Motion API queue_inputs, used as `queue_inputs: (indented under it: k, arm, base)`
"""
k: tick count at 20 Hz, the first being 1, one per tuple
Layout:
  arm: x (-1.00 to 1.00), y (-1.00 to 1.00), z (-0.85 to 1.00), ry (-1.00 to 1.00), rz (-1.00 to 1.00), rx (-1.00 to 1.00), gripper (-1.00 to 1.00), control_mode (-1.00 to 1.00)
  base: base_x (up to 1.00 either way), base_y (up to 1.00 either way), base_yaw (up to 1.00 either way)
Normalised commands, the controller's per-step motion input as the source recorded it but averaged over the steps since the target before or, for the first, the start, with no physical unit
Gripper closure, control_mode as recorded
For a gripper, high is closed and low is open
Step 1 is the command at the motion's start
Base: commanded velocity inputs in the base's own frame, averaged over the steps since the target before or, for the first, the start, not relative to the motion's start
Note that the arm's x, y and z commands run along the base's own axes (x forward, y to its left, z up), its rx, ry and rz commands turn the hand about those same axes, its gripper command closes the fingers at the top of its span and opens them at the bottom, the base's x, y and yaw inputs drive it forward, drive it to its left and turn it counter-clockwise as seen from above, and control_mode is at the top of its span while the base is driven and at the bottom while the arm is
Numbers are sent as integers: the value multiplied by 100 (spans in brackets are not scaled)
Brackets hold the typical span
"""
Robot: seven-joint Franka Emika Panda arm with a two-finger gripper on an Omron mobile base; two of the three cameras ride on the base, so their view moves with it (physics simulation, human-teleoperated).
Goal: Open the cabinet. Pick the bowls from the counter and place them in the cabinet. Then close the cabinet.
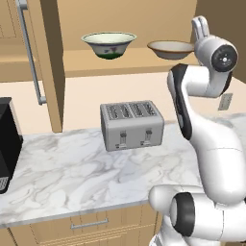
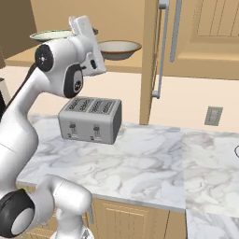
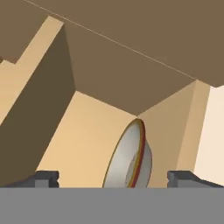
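Note:
The cabinet (image 1: pixel 144 65) stands open, its doors (image 1: pixel 45 62) (image 2: pixel 196 37) swung out to both sides. Both bowls rest on its lower shelf. The deep cream bowl (image 1: pixel 108 44) (image 2: pixel 49 35) is on the left and the shallower brown-rimmed bowl (image 1: pixel 170 49) (image 2: pixel 119 49) on the right. My gripper (image 1: pixel 199 24) (image 2: pixel 77 21) (image 3: pixel 113 177) is raised just in front of the brown-rimmed bowl (image 3: pixel 131 157). It is open. In the hand view each fingertip (image 3: pixel 48 177) stands apart from the bowl. The counter (image 1: pixel 72 173) (image 2: pixel 140 163) lies below.
A silver toaster (image 1: pixel 131 125) (image 2: pixel 91 120) stands on the counter under the shelf. A black appliance (image 1: pixel 7 144) sits at the counter's left end. A wall outlet (image 1: pixel 225 101) (image 2: pixel 213 115) is on the backsplash. Long bar handles (image 1: pixel 29 53) (image 2: pixel 161 51) hang on the open doors.

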Motion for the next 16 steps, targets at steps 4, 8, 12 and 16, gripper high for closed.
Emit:
queue_inputs:
  k: [4, 8, 12, 16]
  arm:
    - [-100, -7, 0, -30, -6, 0, -100, -100]
    - [-90, 1, 4, -4, -4, 1, -100, -100]
    - [-70, 0, 21, 32, -1, 4, -100, -100]
    - [-72, 0, 26, 33, 0, 4, -100, -100]
  base:
    - [0, 0, 0]
    - [0, 0, 0]
    - [0, 0, 0]
    - [0, 0, 0]
